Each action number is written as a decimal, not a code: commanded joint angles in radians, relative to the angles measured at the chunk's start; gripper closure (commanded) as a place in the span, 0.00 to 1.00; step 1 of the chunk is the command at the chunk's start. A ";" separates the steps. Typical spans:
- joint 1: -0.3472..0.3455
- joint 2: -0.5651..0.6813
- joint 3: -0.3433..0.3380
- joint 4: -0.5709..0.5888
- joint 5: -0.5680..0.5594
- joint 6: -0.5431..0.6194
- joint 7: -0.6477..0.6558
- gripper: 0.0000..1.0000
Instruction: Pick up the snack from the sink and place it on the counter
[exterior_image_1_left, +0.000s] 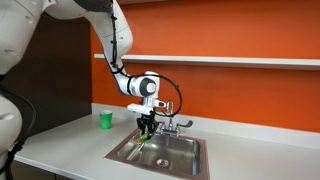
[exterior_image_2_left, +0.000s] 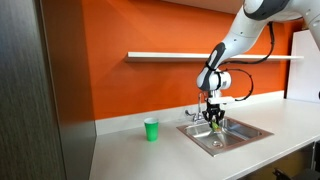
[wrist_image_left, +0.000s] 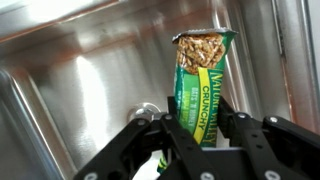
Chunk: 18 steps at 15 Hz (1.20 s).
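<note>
The arm (exterior_image_1_left: 119, 42) comes down from high up in both exterior views, bent at the wrist so that the gripper (exterior_image_1_left: 148, 124) points straight down. In the wrist view its two black fingers (wrist_image_left: 233, 126) press against either side of the snack (wrist_image_left: 203, 70), gripping it upright.

Exterior views face the sink (exterior_image_1_left: 178, 152) (exterior_image_2_left: 238, 135) from the front at different angles; wrist view peers closely into it

Office-style kitchenette: steel sink (exterior_image_1_left: 165, 152), grey counter (exterior_image_2_left: 150, 160), orange wall (exterior_image_2_left: 130, 90).
</note>
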 joint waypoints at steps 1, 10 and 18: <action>0.025 -0.053 0.016 -0.029 -0.061 -0.027 0.006 0.84; 0.071 -0.034 0.082 -0.002 -0.119 -0.057 -0.070 0.84; 0.097 0.008 0.154 0.033 -0.124 -0.113 -0.220 0.84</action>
